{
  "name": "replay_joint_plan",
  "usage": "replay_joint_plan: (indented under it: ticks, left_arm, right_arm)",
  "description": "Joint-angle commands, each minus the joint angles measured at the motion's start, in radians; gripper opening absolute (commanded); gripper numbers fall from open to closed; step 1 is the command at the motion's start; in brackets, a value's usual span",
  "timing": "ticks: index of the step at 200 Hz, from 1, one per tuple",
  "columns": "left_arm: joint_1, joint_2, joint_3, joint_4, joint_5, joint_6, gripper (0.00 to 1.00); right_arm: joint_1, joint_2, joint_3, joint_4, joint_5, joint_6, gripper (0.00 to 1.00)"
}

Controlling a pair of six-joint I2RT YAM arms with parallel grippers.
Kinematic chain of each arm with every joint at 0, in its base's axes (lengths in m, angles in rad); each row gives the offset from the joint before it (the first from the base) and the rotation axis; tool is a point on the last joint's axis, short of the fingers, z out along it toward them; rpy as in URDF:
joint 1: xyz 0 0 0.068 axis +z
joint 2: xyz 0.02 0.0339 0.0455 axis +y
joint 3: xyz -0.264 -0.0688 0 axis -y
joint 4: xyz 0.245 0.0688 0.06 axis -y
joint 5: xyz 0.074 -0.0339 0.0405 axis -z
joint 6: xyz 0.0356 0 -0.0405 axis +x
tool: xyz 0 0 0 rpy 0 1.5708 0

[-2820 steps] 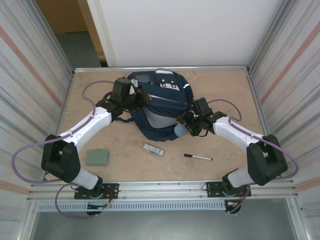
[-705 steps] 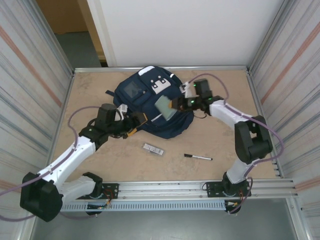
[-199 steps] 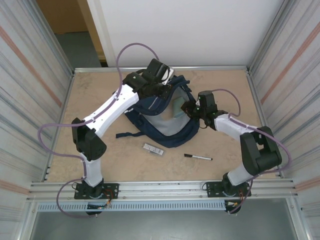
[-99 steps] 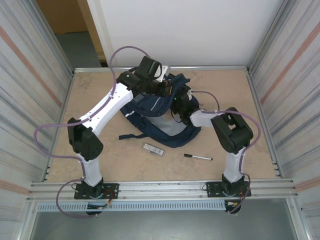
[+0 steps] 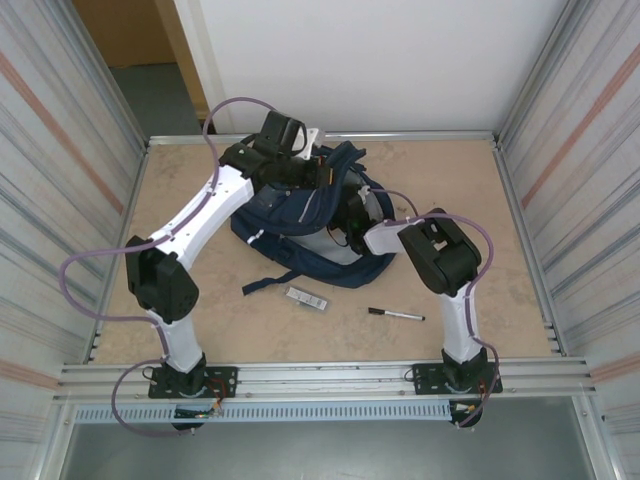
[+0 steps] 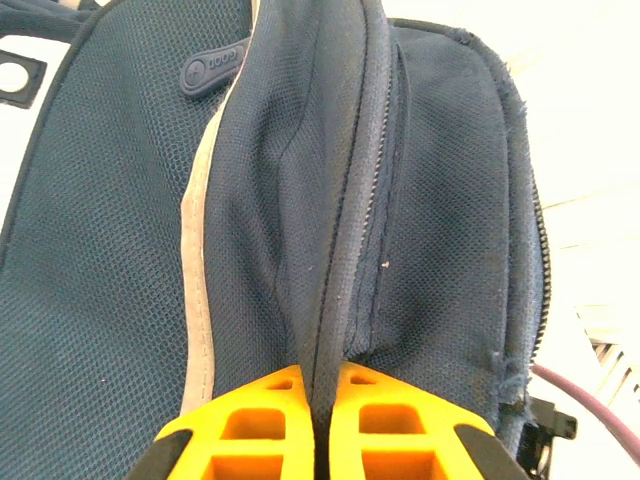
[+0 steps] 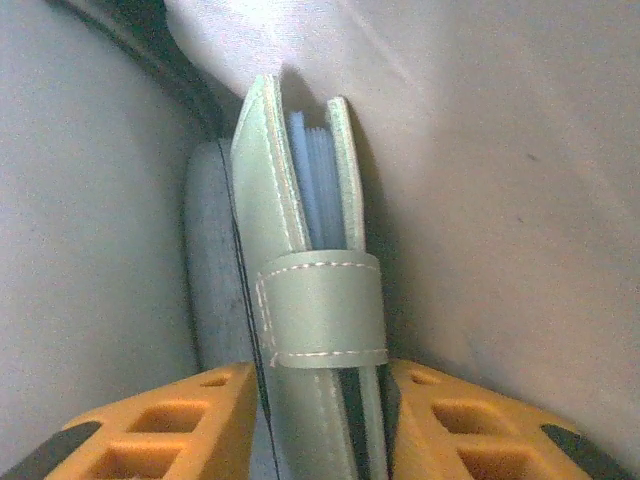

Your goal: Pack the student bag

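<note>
Left wrist cam: left gripper (image 6: 315,405) clamped tight on the student bag (image 6: 100,260) rim; right gripper (image 7: 318,385) straddles a green notebook (image 7: 320,310) inside, can't tell if it's gripping

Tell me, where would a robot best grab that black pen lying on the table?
Across the middle of the pen, coming straight down. It lies flat on the table, long and thin, running roughly left to right, so the pinch should close across its narrow barrel, near side to far side.
</note>
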Motion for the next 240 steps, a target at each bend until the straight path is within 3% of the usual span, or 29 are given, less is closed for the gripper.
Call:
replay_joint_plan:
  ticks: [1, 59, 100, 126, 141, 152, 166, 177, 201, 225, 233, 240]
  left_arm:
    - [0.014, -0.068, -0.008, 0.089, 0.022, -0.017, 0.00]
    - [0.025, -0.066, -0.055, 0.121, -0.049, 0.016, 0.00]
    - [0.025, -0.076, -0.122, 0.174, -0.046, 0.023, 0.00]
    - [0.024, -0.078, -0.161, 0.209, -0.017, 0.006, 0.02]
    - [0.024, -0.079, -0.181, 0.226, -0.006, 0.000, 0.06]
    - [0.024, -0.076, -0.191, 0.225, -0.001, 0.000, 0.14]
    - [0.025, -0.076, -0.213, 0.219, 0.003, -0.024, 0.44]
    - [0.025, -0.080, -0.235, 0.223, 0.019, -0.040, 0.64]
    - [0.025, -0.123, -0.281, 0.195, 0.002, -0.061, 0.77]
    - [0.023, -0.245, -0.416, 0.220, -0.114, -0.061, 0.87]
    - [0.030, -0.288, -0.476, 0.234, -0.146, -0.069, 0.97]
    - [0.042, -0.320, -0.514, 0.237, -0.152, -0.074, 0.99]
  right_arm:
    - [-0.003, -0.097, -0.050, -0.016, -0.059, 0.015, 0.41]
    - [-0.039, -0.342, -0.211, -0.147, -0.155, -0.069, 0.47]
    - [-0.138, -0.485, -0.301, -0.245, -0.332, -0.099, 0.57]
    - [-0.177, -0.538, -0.298, -0.391, -0.409, -0.196, 0.57]
    - [-0.188, -0.622, -0.316, -0.490, -0.387, -0.299, 0.56]
    - [-0.196, -0.708, -0.321, -0.595, -0.335, -0.410, 0.58]
    - [-0.230, -0.804, -0.322, -0.689, -0.307, -0.572, 0.64]
    - [-0.297, -0.862, -0.311, -0.749, -0.370, -0.680, 0.64]
    - [-0.399, -0.922, -0.214, -0.976, -0.460, -0.897, 0.64]
    - [-0.378, -0.893, -0.117, -1.154, -0.471, -1.044, 0.63]
    - [-0.351, -0.876, -0.093, -1.183, -0.482, -1.076, 0.63]
    - [-0.318, -0.863, -0.074, -1.202, -0.478, -1.096, 0.63]
